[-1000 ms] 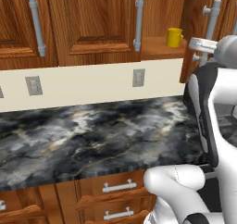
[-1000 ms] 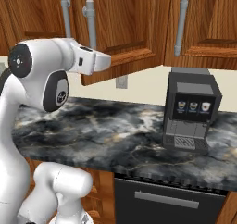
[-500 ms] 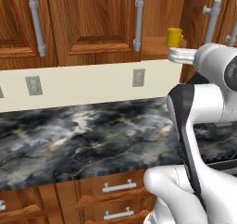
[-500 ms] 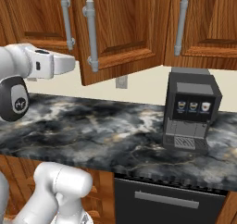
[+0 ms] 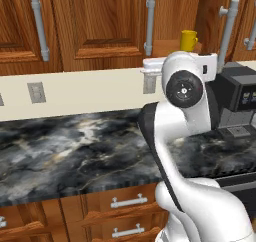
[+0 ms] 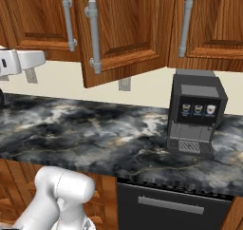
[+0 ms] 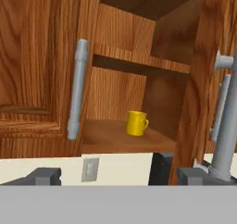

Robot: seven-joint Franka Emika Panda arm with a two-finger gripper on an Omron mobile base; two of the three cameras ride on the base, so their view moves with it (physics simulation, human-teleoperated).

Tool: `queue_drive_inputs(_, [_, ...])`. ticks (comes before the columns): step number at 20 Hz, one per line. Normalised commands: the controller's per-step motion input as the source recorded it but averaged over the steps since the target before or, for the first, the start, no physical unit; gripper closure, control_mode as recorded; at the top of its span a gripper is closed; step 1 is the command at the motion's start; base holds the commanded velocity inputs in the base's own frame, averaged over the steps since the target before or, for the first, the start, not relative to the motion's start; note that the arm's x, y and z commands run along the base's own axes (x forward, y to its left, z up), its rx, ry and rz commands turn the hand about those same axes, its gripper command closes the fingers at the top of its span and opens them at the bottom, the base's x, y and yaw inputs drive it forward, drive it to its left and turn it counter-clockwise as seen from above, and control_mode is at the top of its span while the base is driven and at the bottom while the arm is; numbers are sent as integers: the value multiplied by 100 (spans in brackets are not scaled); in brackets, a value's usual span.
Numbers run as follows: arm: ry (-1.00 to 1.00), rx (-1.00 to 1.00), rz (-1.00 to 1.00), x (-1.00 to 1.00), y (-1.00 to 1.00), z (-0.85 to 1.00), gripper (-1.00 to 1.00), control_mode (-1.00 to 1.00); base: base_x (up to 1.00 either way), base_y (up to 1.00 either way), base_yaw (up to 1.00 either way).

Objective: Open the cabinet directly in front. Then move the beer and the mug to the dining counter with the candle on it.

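The cabinet (image 7: 139, 79) stands open, with its right door (image 6: 118, 29) swung out over the counter. Its left door (image 7: 37, 65) is closed, the grey bar handle (image 7: 77, 89) upright. The yellow mug (image 7: 136, 123) stands upright on the lower wood shelf, handle to the right; the left base view has it (image 5: 189, 40) just above my arm. My gripper (image 7: 118, 177) is open and empty, well back from the shelf and a little below the mug. The beer, the dining counter and the candle are out of view.
A black coffee machine (image 6: 194, 112) stands on the dark marble counter (image 5: 65, 151) right of the open cabinet. The open door's handle (image 7: 227, 121) is close on my hand's right. Wall outlets (image 5: 36, 92) are on the cream backsplash; drawers (image 5: 127, 202) lie below.
My arm has swung left and drawn back from the cabinet, from the right edge to the middle of the left base view. The jaws stay open. The mug has not moved.
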Motion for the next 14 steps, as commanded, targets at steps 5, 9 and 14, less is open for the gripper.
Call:
queue_drive_inputs(5, [0,-8,-11,80,1,-18,-100,-100,0,0,0])
queue_drive_inputs(9, [0,-2,-2,91,-14,-28,-100,-100,0,0,0])
queue_drive_inputs(14, [0,0,0,95,-26,-32,-100,-100,0,0,0])
